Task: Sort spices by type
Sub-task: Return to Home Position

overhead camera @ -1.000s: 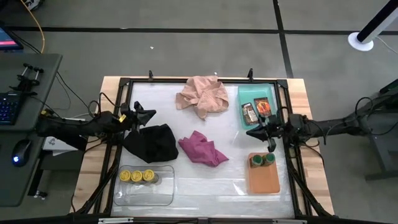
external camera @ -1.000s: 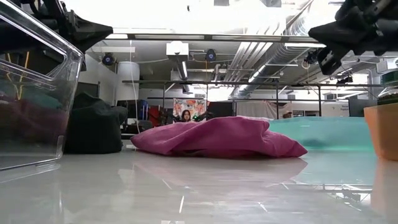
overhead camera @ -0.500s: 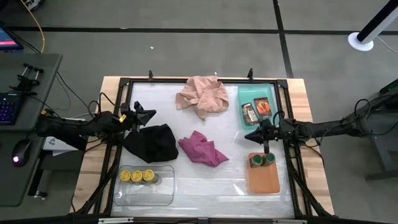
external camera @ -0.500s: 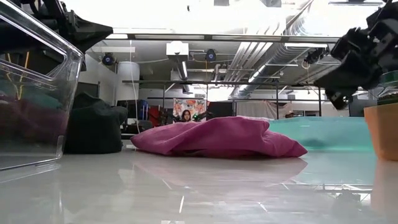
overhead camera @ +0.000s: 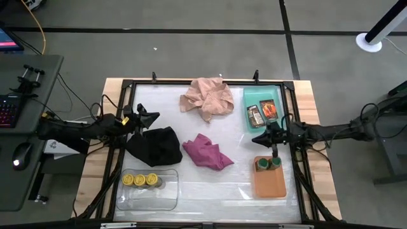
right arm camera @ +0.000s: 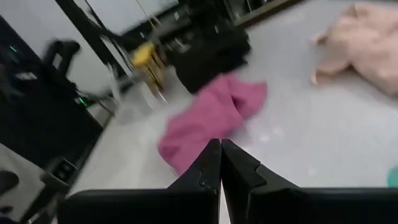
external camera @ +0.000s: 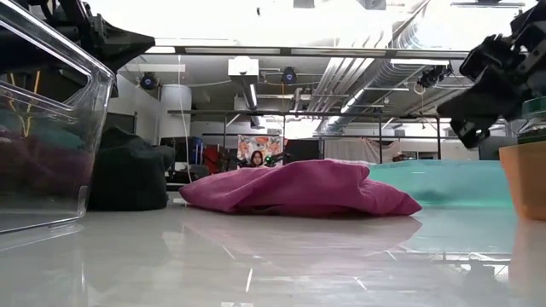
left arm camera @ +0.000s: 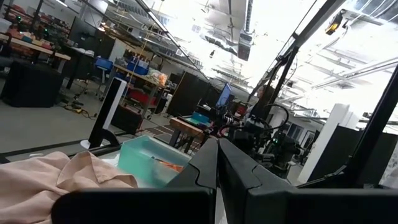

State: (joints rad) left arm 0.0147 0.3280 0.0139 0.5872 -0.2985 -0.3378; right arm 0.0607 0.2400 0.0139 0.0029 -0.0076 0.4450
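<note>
The right gripper [overhead camera: 257, 137] hangs above the table, fingers pressed together on nothing. In the high view, two green-lidded jars [overhead camera: 261, 164] stand in the orange tray [overhead camera: 269, 186] at its 5 o'clock. The dark brown packet [overhead camera: 255, 115] and orange-red packet [overhead camera: 268, 109] lie in the teal tray [overhead camera: 267, 94] at its 12 o'clock. The left gripper [overhead camera: 151, 116] is likewise closed and empty. Three yellow-lidded jars [overhead camera: 140, 180] sit in the clear tray [overhead camera: 149, 197] at its 6 o'clock.

A grey floor [overhead camera: 191, 51] crossed by dark lines surrounds the wooden table [overhead camera: 308, 102], a desk [overhead camera: 38, 76] with a keyboard [overhead camera: 7, 109] stands beside it, and ducts [external camera: 408, 32] run under the bright ceiling.
</note>
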